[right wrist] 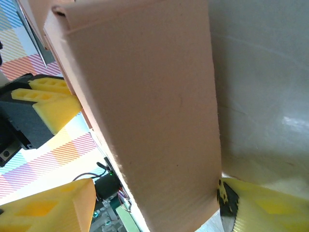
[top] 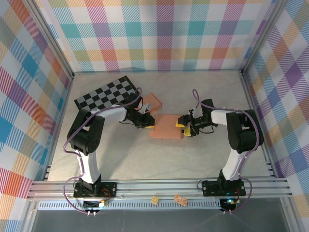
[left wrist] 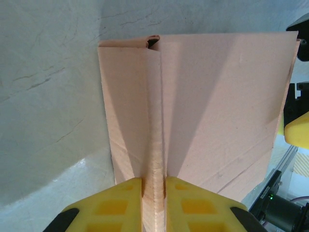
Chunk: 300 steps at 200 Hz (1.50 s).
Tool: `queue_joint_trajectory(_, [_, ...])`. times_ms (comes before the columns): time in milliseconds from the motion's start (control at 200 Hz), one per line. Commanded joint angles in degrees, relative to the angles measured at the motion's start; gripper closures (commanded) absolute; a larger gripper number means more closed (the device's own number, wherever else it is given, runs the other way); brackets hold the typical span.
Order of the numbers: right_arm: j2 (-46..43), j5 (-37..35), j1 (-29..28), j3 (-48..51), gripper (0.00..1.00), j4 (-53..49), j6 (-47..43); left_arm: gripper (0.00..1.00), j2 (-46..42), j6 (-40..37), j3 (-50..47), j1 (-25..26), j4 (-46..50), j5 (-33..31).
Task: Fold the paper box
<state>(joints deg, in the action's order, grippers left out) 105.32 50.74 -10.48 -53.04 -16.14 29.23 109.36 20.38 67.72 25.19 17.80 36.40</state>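
Note:
The pink paper box (top: pixel 166 126) lies flat mid-table, with one flap (top: pixel 153 101) sticking out behind it. My left gripper (top: pixel 148 123) is at the box's left edge. In the left wrist view its yellow fingers (left wrist: pixel 113 205) are shut on a raised fold (left wrist: pixel 154 145) of the box (left wrist: pixel 217 106). My right gripper (top: pixel 185 126) is at the box's right edge. In the right wrist view a box panel (right wrist: pixel 149 111) stands between the jaws of the right gripper (right wrist: pixel 154 203). One finger (right wrist: pixel 263 203) touches the panel's edge. The other finger (right wrist: pixel 48 208) stands well clear of it.
A black-and-white checkerboard (top: pixel 108 93) lies at the back left. Plaid walls close in three sides. A metal rail (top: pixel 159 186) runs along the near edge, with small orange pieces (top: pixel 179 199) in front of it.

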Motion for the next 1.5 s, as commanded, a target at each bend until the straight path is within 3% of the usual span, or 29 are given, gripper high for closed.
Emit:
queue_joint_trajectory(0, [0.55, 2.97, -0.73, -0.98, 0.32, 2.71, 0.15, 0.86, 1.21, -1.39, -1.95, -0.73, 3.79, -4.04])
queue_joint_trajectory(255, [-6.03, -7.26, -0.63, 1.55, 0.30, 0.03, -1.45, 0.87, 1.29, -2.73, -2.77, -1.08, 5.54, -5.62])
queue_joint_trajectory(615, [-4.89, -10.16, -0.33, 1.44, 0.29, -0.20, -2.47, 0.88, 1.56, -4.64, -2.95, -1.69, 8.20, -6.94])
queue_joint_trajectory(875, [-2.08, -2.51, -1.61, 1.09, 0.28, 8.28, 1.59, 0.88, 1.61, -4.83, -3.09, -1.84, 7.33, -5.44])
queue_joint_trajectory(1225, [1.65, -0.17, -4.64, -1.63, 0.33, 12.27, 5.38, 0.87, 1.74, -4.38, -2.86, -1.85, 6.51, -5.19])
queue_joint_trajectory(1330, [1.60, -0.21, -6.04, -1.82, 0.35, 13.81, 7.47, 0.83, 0.56, -3.76, -2.95, -1.83, 5.54, -5.29])
queue_joint_trajectory(1495, [-0.04, -1.86, -6.39, -0.98, 0.41, 13.71, 12.74, 0.65, -6.59, -1.41, -2.34, -1.73, 2.20, -7.95])
